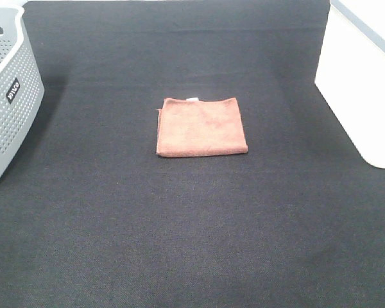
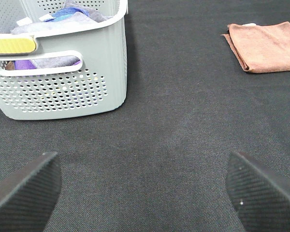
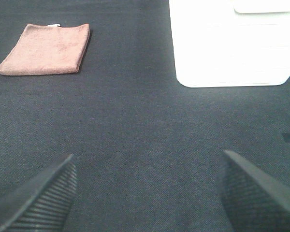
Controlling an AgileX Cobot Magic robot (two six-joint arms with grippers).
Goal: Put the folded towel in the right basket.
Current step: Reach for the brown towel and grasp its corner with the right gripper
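Note:
A folded reddish-brown towel point(image 1: 201, 126) lies flat on the black table, near the middle. It also shows in the left wrist view point(image 2: 266, 46) and in the right wrist view point(image 3: 46, 49). The white right basket point(image 1: 362, 83) stands at the right edge; the right wrist view shows its wall point(image 3: 229, 48). Neither arm shows in the exterior high view. My left gripper point(image 2: 145, 193) is open and empty, well above the table, well back from the towel. My right gripper point(image 3: 147, 193) is open and empty too, with the towel and the white basket ahead of it.
A grey perforated basket point(image 1: 6, 96) stands at the left edge; the left wrist view shows its wall point(image 2: 63, 87), with blue and purple cloths and a yellow strip inside. The black cloth-covered table point(image 1: 192, 231) stretches around the towel.

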